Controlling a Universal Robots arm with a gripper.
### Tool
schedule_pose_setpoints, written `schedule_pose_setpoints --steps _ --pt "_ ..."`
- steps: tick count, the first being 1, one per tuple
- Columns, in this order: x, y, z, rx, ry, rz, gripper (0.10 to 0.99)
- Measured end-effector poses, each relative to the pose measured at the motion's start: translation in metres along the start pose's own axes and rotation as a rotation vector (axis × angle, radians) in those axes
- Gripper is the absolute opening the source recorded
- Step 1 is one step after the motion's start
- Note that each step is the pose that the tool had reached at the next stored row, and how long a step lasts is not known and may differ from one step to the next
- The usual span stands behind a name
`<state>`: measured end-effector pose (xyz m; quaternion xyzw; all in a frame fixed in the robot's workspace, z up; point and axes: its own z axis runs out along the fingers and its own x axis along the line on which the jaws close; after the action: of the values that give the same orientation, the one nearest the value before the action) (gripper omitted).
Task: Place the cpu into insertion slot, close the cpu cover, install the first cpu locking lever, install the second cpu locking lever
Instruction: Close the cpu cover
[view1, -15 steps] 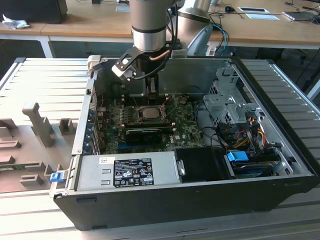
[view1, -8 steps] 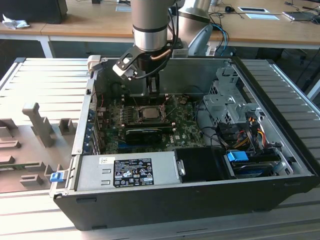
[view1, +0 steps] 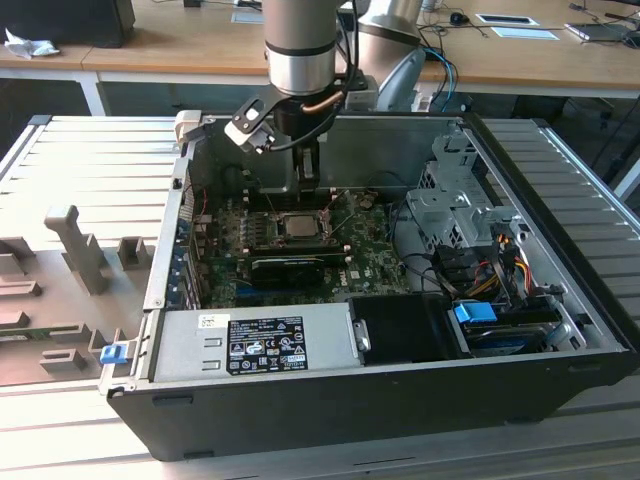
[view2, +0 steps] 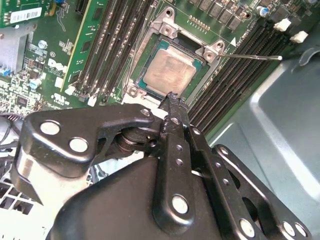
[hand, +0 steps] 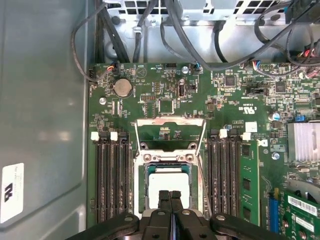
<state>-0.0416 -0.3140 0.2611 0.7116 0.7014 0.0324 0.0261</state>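
Your jaws are fully closed, the two black fingertips pressed flat together with nothing between them. In both wrist views the tips sit right at one edge of the cpu. You cannot tell whether they touch it.

The cpu lies flat, silver face up, seated in the insertion slot, whose silvery rim frames it on all sides. The cpu cover is swung open, clear of the chip, and green board shows through its square cut-out. In the second wrist view a thin locking lever stands free, reaching out over the long black memory slots.

Read the exterior view as a clock face centred on the cpu. The arm comes down from 12 o'clock. A long black card lies just beside the socket at 6 o'clock. The grey power supply is further out, also at 6. A metal drive cage stands at 3 o'clock, with a blue clip near 4. All of this sits inside an open computer case on a ribbed grey surface. Grey fixtures stand on that surface at 9 o'clock.
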Motion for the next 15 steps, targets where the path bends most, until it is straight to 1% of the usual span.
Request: schedule_pose_setpoints --steps 1,3,4,5,6,8,10,12,15 --pt "0.0 0.0008 -0.0008 0.0 0.0001 0.0 0.106" --pt "0.0002 0.0065 -0.0012 0.0 0.0003 0.0 0.106" --pt "0.0002 0.0099 -0.001 0.0 0.0002 0.0 0.106" --pt "0.0002 0.0176 -0.0003 0.001 0.0001 0.0 0.106" --pt "0.0001 0.0224 0.0003 0.001 0.0002 0.0 0.106" --pt "0.0002 0.0281 0.0012 0.002 0.0001 0.0 0.106" --pt "0.0003 0.0358 0.0012 0.004 -0.0004 0.0 0.106" --pt "0.0004 0.0387 0.0004 0.004 0.0001 0.0 0.106" --pt "0.0006 0.0502 0.0009 0.005 -0.0002 0.0 0.106"
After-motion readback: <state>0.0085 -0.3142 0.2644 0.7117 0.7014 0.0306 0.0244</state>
